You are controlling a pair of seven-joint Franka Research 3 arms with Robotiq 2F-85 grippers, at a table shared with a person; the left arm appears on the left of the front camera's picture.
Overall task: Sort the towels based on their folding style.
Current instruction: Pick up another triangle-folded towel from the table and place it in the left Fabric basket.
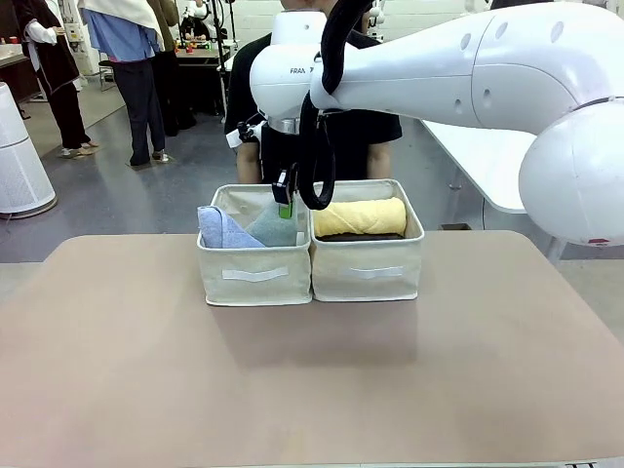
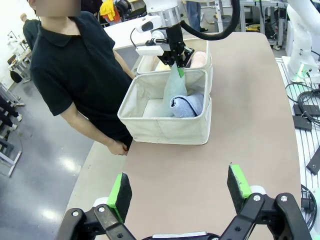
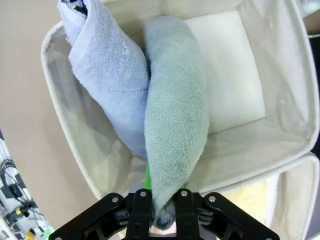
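Grey-teal terry hangs from our right gripper (image 1: 285,202), clamped on the tip of the cone towel (image 3: 175,135), which dips into the left bin (image 1: 253,274) beside the light blue cone towel (image 3: 107,75). Our left gripper (image 2: 181,192) stands spread wide over the table (image 1: 312,380).

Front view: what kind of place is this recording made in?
Probably a robotics lab or workshop: a white robot arm over a table, other work tables behind, people standing on a bare grey floor.

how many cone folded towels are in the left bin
2: the light blue towel lies inside the left bin, and the grey-teal towel beside it, pinched by the right gripper. Others may be hidden.
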